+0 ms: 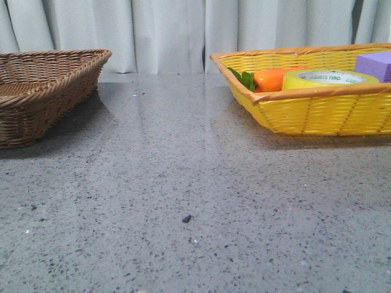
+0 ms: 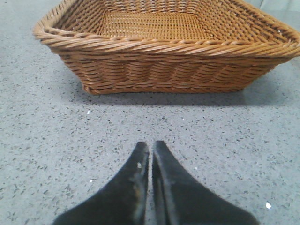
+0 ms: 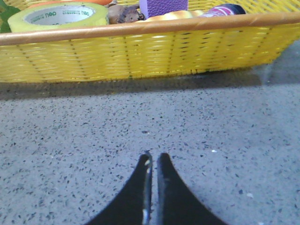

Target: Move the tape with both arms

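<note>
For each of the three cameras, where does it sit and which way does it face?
Front view: low over the table, facing the curtain; no arm shows.
Left wrist view: on the left arm, facing the brown basket; closed left end effector shows.
Right wrist view: on the right arm, facing the yellow basket; closed right end effector shows.
Shared: front and right wrist views both show the tape.

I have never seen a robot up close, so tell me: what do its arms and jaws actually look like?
Only the tips show, in the two wrist views. The left gripper and the right gripper each have two matte black jaws, broad at the base and curving to narrow points, like a beak. The inner edges look scuffed, with pale flecks. No cables, labels or markings are visible, and the arms themselves are out of view.
</note>
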Controlling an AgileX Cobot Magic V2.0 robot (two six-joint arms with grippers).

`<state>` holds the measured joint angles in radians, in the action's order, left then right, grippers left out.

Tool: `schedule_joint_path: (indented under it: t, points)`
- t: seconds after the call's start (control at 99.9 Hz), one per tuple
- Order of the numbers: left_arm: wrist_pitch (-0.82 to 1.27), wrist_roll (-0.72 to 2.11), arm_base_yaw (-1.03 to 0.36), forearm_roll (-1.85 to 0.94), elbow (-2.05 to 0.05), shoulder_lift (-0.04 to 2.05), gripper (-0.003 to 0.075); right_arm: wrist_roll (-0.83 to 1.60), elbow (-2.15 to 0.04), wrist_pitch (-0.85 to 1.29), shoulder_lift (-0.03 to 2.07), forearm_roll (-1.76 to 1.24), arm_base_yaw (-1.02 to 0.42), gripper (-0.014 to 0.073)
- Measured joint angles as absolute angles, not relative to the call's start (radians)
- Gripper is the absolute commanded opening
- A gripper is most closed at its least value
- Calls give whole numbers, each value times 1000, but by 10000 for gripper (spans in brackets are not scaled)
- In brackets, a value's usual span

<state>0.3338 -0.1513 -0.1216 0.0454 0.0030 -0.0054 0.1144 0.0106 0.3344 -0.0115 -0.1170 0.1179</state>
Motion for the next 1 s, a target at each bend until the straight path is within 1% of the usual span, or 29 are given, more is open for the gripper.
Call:
schedule_joint_path:
  t: [0.21,0.6,0.851,1.001]
  points:
    - [320,-151,-122,49,3,-5,-21,114,11,334,-12,-117,118,-74]
    - [188,-151,-122,49,3,-5,-21,114,11,334,-12,-115,118,-74]
    - [178,-151,-122,49,3,-5,-21,114,11,334,-12,-115,118,-74]
    - [141,-151,-122,51,3,-5,-21,114,11,282,-12,-114,118,-74]
